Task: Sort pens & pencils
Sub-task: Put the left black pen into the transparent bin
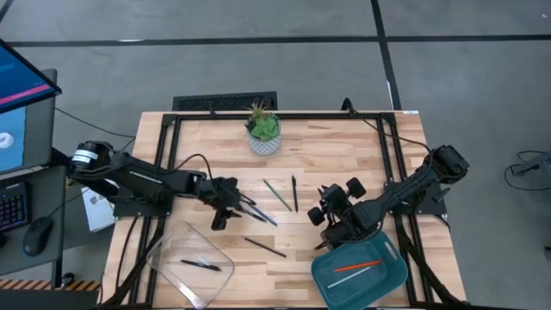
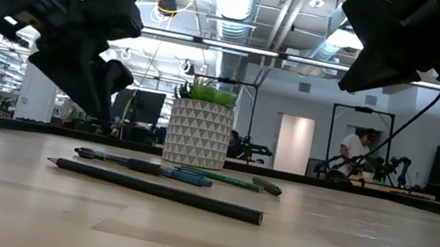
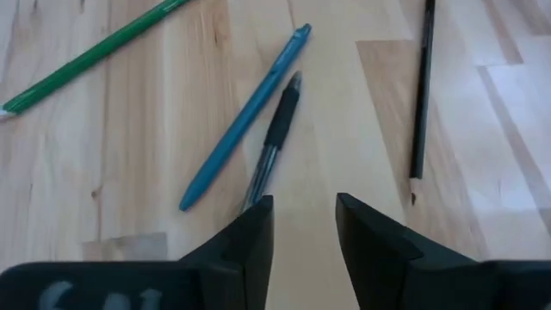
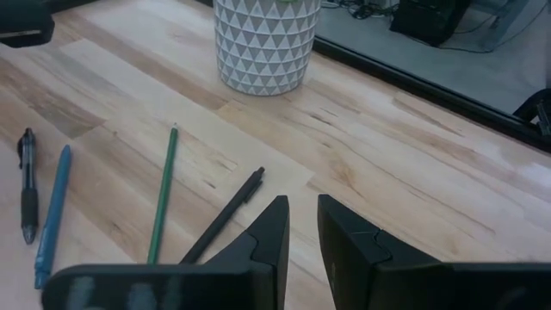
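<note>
Fingers of left gripper [image 3: 303, 226] apart, holding nothing | blue pen [image 3: 245, 116] and black pen [image 3: 274, 139] just ahead | right gripper [image 4: 301, 226] narrow, empty

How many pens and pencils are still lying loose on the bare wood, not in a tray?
5: a blue pen and a black pen side by side by the left gripper, a green pencil and a black pen mid-table, a dark pencil nearer the trays. Arms may hide more.

Bare bench [image 1: 344, 151] lies open around the potted plant [image 1: 263, 131], the one upright obstacle; the clear tray [image 1: 185, 263] and teal bin [image 1: 359, 274] fill the front corners; pens [image 1: 280, 194] lie flat mid-bench.
</note>
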Motion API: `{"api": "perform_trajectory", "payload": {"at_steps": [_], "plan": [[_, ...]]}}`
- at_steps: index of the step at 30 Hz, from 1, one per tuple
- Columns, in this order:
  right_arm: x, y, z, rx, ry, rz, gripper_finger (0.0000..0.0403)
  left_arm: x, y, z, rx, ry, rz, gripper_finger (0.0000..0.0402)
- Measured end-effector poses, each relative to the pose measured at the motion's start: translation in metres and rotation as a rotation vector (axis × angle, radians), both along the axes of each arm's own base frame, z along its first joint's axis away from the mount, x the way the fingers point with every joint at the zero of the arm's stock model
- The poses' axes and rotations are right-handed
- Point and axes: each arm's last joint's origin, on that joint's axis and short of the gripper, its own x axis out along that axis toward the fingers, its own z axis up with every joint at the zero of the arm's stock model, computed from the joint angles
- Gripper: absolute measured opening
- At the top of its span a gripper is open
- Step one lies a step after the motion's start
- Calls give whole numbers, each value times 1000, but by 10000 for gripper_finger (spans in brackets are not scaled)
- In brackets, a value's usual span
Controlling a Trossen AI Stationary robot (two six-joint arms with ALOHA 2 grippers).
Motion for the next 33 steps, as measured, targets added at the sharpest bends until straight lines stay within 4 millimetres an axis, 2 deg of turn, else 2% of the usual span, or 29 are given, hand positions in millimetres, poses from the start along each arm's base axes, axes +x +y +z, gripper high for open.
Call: {"api": "perform_trajectory", "payload": {"at_steps": [10,14,21,26,33], "plan": [[0,0,0,0,0,0,87,3,6,-4,4,-5,-46,146],[0,0,0,1,0,0,87,7,4,-15,-7,15,-130,142],[-1,1,0,1,0,5,87,18,11,-32,7,5,-110,133],[-1,1,0,0,1,5,87,22,20,-39,15,-4,-85,132],[-1,1,0,-6,14,14,87,23,25,-38,-6,-13,-86,132]]}}
